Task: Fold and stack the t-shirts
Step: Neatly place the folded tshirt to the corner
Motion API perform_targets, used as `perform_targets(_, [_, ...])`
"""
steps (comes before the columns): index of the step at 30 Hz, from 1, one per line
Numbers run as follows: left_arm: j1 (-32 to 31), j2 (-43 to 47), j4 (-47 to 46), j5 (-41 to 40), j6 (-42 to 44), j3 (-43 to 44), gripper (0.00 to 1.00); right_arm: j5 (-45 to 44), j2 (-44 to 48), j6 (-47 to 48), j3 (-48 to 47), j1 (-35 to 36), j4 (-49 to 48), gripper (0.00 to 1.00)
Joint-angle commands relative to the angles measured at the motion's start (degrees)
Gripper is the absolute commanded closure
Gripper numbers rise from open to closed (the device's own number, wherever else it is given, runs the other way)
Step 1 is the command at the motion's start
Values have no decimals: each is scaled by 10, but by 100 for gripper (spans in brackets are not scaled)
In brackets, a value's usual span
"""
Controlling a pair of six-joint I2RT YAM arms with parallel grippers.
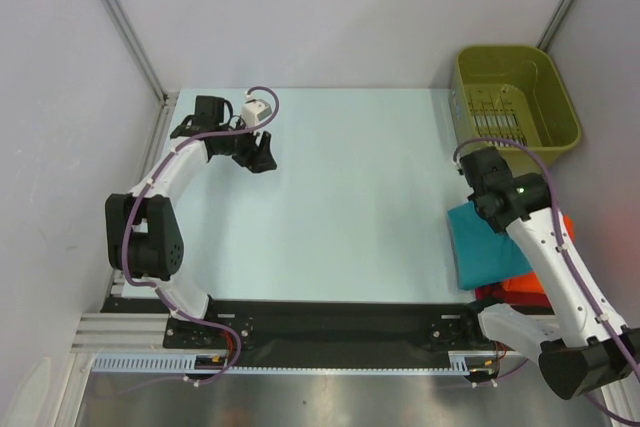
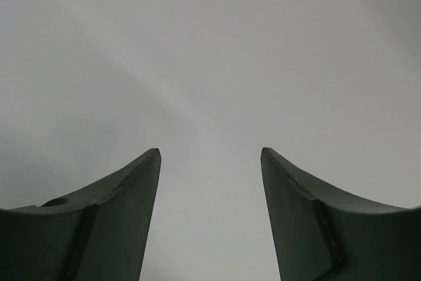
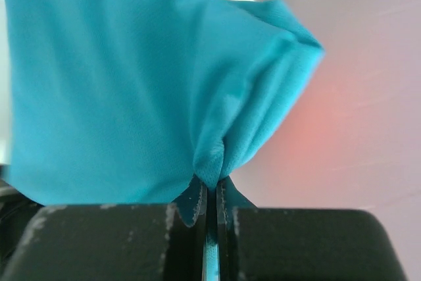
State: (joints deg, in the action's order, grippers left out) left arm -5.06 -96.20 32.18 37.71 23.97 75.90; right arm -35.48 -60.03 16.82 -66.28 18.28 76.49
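Observation:
The teal t-shirt [image 1: 484, 245] lies folded at the table's right edge, on top of a bright orange-red t-shirt [image 1: 527, 284] and a dark red one [image 1: 492, 294] that peek out beneath it. My right gripper [image 1: 476, 203] is shut on a pinch of the teal t-shirt [image 3: 131, 90] at its far edge; the cloth bunches between the closed fingers [image 3: 197, 202]. My left gripper [image 1: 262, 159] is open and empty at the table's far left, away from the shirts. In the left wrist view its fingers [image 2: 118, 215] stand apart over plain grey.
An olive-green plastic bin [image 1: 512, 99] stands at the back right corner, just beyond the right gripper. White walls enclose the table at the back and on both sides. The black rail [image 1: 330, 327] with the arm bases runs along the near edge.

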Motion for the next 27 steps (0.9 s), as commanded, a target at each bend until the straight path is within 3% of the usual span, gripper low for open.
perform_targets(1, [4, 11, -15, 25, -1, 23, 32, -31, 14, 59, -79, -17, 31, 100])
perform_targets(10, [4, 7, 8, 14, 21, 33, 31, -20, 11, 81, -71, -24, 23, 100])
perform_targets(15, [4, 2, 9, 18, 19, 35, 31, -61, 27, 99, 0, -53, 0, 100])
perform_targets(21, [4, 0, 10, 20, 20, 39, 31, -148, 26, 159, 47, -105, -97, 100])
perform_targets(27, [4, 0, 8, 23, 15, 36, 31, -151, 0, 211, 52, -130, -147, 100])
